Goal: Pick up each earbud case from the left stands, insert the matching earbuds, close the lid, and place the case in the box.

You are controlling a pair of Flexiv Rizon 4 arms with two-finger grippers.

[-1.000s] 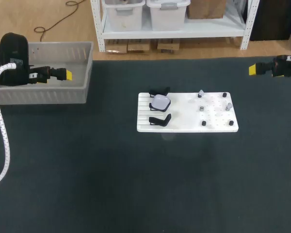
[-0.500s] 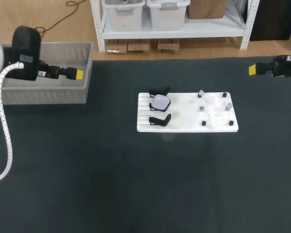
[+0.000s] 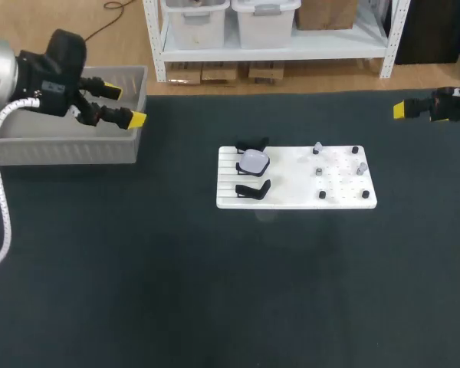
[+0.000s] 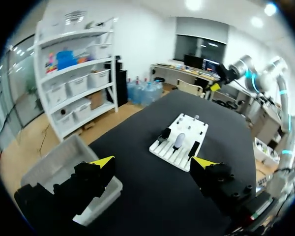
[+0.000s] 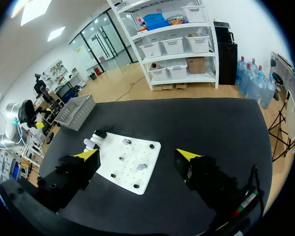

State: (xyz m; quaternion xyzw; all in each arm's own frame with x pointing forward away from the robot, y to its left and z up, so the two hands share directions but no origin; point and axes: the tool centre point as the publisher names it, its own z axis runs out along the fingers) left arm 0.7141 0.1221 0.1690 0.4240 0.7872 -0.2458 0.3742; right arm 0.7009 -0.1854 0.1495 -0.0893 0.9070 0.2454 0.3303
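The left claw (image 3: pixel 126 106) hangs wide and empty, its yellow tips far apart, over the near end of the grey box (image 3: pixel 69 146), most of which lies behind it. Well ahead of this claw, out on the dark bench (image 3: pixel 215 291), sits the white board (image 3: pixel 291 198). The one earbud case (image 3: pixel 254 161) I can see rests on it in a black stand, with an empty black stand (image 3: pixel 253 189) just beside it. The right claw (image 5: pixel 137 155) is also wide and empty, well apart from the board; from there the case is at the board's far end, and the small earbuds (image 3: pixel 317 147) stand on pegs at the nearer end.

The case looks small, pale, smooth and rounded. It is likely light, hard-shelled and slippery between flat tips. I would grip it across its two broad sides, low on the body and below the lid seam, so the lid stays free to open. The earbuds are tiny and would tip easily.
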